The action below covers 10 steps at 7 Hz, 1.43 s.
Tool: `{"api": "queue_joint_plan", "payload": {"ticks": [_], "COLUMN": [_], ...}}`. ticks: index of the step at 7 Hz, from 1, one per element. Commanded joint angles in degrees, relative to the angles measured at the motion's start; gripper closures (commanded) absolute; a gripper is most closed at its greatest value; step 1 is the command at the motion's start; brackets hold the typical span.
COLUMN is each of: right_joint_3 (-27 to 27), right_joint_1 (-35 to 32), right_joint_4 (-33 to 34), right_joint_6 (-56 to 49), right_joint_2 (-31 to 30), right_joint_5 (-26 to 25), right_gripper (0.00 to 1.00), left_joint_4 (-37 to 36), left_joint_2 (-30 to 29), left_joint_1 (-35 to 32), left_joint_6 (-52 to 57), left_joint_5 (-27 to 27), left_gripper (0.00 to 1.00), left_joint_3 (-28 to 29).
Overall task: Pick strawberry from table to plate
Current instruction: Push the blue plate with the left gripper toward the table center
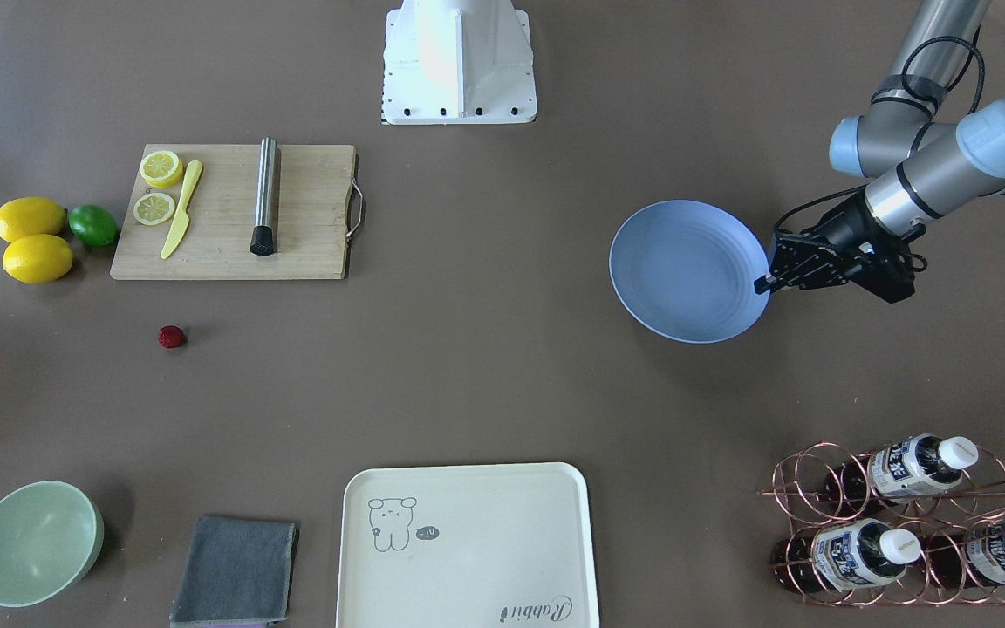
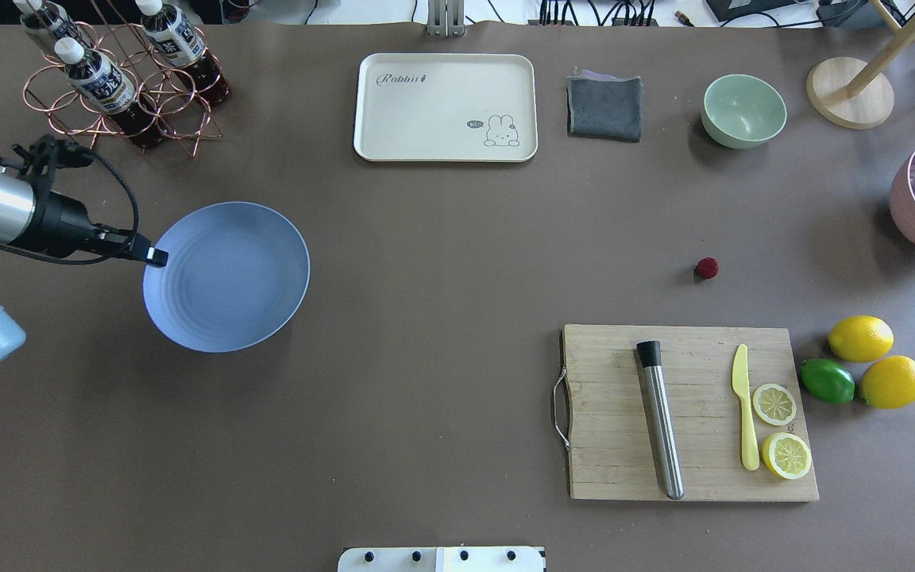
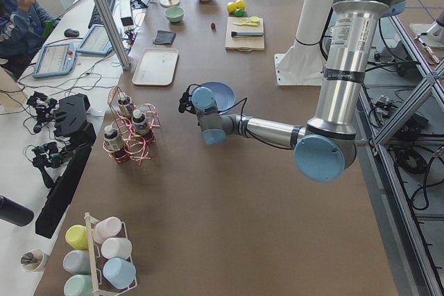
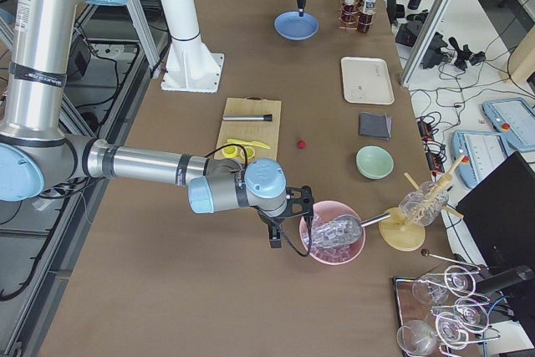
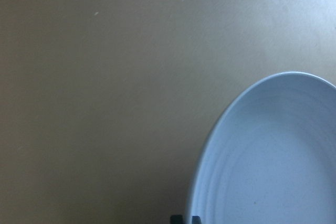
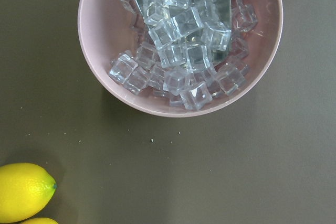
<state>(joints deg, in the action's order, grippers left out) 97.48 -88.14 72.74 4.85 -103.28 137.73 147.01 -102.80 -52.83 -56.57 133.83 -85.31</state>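
The strawberry is a small dark-red berry lying alone on the brown table, beyond the cutting board from the robot. The light-blue plate is far off on the robot's left side. My left gripper is at the plate's rim, fingers close together on the edge; the left wrist view shows its fingertips at the rim of the plate. My right gripper hangs beside a pink bowl of ice; it is open.
A cutting board holds a steel muddler, a yellow knife and lemon slices, with lemons and a lime beside it. A cream tray, grey cloth, mint bowl, bottle rack and ice bowl line the edges.
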Motion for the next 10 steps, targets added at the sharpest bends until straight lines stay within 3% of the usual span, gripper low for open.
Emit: {"api": "queue_joint_plan", "payload": {"ticks": [1, 3, 4, 7, 8, 9, 10], "right_joint_3": [-0.2, -0.2, -0.2, -0.1, -0.1, -0.1, 0.6], "right_joint_1": [0.1, 0.3, 0.3, 0.9, 1.6, 2.3, 2.4], "right_joint_4": [0.0, 0.0, 0.0, 0.0, -0.1, -0.1, -0.2], "right_joint_6": [0.2, 0.6, 1.2, 2.5, 2.4, 2.4, 1.7], "right_joint_2": [0.0, 0.2, 0.4, 0.5, 0.5, 0.6, 0.6], "right_joint_5": [0.1, 0.1, 0.1, 0.1, -0.2, -1.1, -3.1], "right_gripper": [0.00, 0.00, 0.00, 0.00, 0.00, 0.00, 0.00], "left_joint_4": [-10.5, -11.2, -11.2, -11.3, -11.2, -11.0, -11.0], "left_joint_2": [-9.5, -16.4, -18.0, -20.7, -21.0, -20.9, -20.6], "left_joint_1": [4.2, 13.9, 16.5, 17.9, 17.9, 17.8, 17.2], "left_joint_6": [-0.5, -7.9, -8.9, -9.3, -9.1, -8.9, -8.8], "left_joint_5": [-4.7, -15.0, -17.3, -19.4, -20.1, -20.3, -20.3], "left_gripper": [1.00, 1.00, 1.00, 1.00, 0.92, 0.04, 0.03], "left_joint_3": [-0.1, 1.9, 3.0, 5.8, 5.9, 5.9, 5.6]}}
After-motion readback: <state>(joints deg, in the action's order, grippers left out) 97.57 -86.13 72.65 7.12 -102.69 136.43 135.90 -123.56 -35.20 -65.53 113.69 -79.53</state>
